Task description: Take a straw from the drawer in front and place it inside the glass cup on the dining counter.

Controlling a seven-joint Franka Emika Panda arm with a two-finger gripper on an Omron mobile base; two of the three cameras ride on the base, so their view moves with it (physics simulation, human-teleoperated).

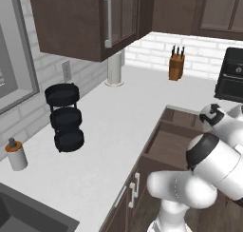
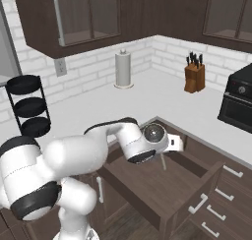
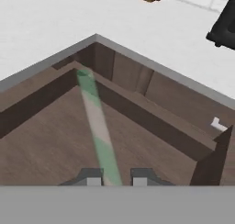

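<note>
One straw (image 3: 97,122), pale with green bands, runs from between the gripper (image 3: 113,178) fingertips up toward the drawer's far corner. In the right base view it hangs as a thin stick (image 2: 162,162) below the hand, over the open drawer (image 2: 147,185). The jaws are pinched together on the straw. White counter (image 1: 114,126) surrounds the drawer; a knife block (image 2: 195,75), paper towel roll (image 2: 123,69) and black tiered rack (image 1: 65,118) stand on it.
</note>
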